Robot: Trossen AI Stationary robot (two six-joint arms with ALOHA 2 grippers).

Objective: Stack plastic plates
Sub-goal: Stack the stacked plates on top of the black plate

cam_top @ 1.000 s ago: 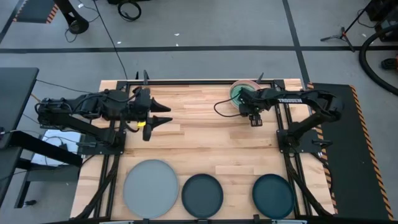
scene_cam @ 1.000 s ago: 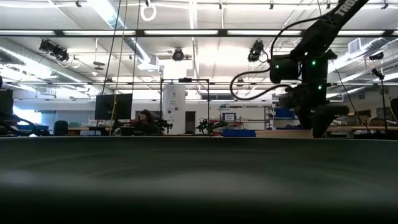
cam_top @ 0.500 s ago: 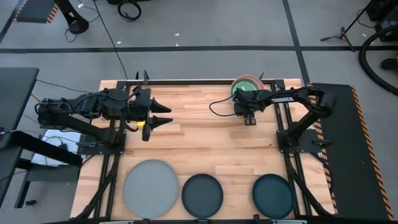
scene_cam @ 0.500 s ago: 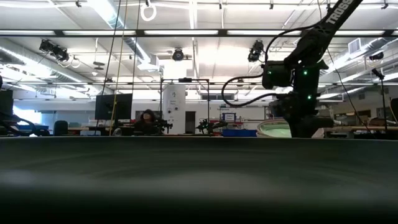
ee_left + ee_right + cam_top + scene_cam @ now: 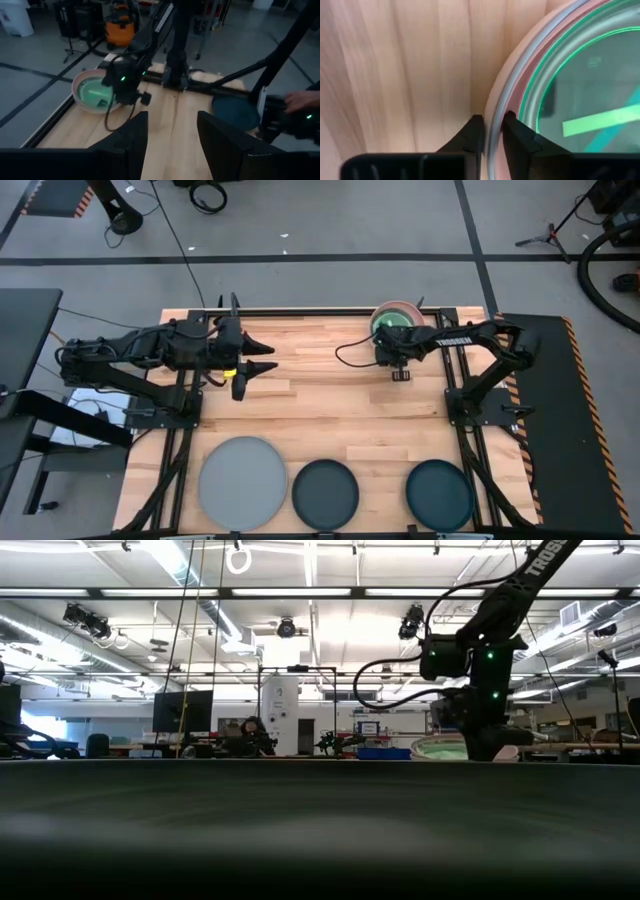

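A stack of plastic plates [image 5: 396,315] sits at the table's far right corner: a salmon pink plate at the bottom, with pale and green-rimmed plates nested in it [image 5: 580,100]. My right gripper [image 5: 492,132] points down over the stack's near rim, its fingers closed on either side of it. In the low view it [image 5: 490,745] stands beside the stack [image 5: 440,748]. A large grey plate [image 5: 241,482] and two dark teal plates [image 5: 325,493] [image 5: 439,494] lie flat along the near edge. My left gripper [image 5: 258,366] hovers open over the table's left half. My right gripper pinches the outer rim of the stack's bottom plate [image 5: 496,107] on its near side. One finger [image 5: 472,132] is outside on the wood and the other [image 5: 515,132] is inside the rim. The fingers come from above, pointing down. The stack is tilted, its far side raised.
Bare wood lies between the far stack and the row of three plates at the near edge. In the left wrist view a person's hand [image 5: 300,100] shows beyond the table's right side. Metal frame rails [image 5: 330,310] run along the table's far edge and sides.
My right gripper has moved toward the table's left and far edge, and down, onto the stack's near rim. In the low view it has slid left and lowered beside the stack. My left gripper has shifted slightly toward the far edge. The stack has shifted toward the far edge and tipped; the three near plates have kept still.
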